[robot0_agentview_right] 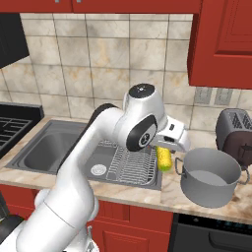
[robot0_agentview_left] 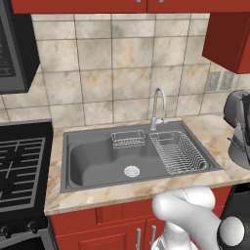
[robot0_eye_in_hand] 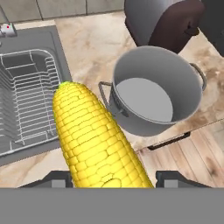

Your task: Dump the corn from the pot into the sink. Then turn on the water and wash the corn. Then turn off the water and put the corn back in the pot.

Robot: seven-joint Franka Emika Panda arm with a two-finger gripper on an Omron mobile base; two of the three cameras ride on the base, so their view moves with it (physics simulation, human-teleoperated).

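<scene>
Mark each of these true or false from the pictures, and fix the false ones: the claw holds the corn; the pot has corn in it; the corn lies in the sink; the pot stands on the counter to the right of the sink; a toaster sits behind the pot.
1. The claw holds the corn. True: the cob sits between its two finger tips.
2. The pot has corn in it. False: the pot is empty.
3. The corn lies in the sink. False: it is up in the claw, over the counter edge between the sink's wire rack and the pot.
4. The pot stands on the counter to the right of the sink. True.
5. A toaster sits behind the pot. True.
</scene>
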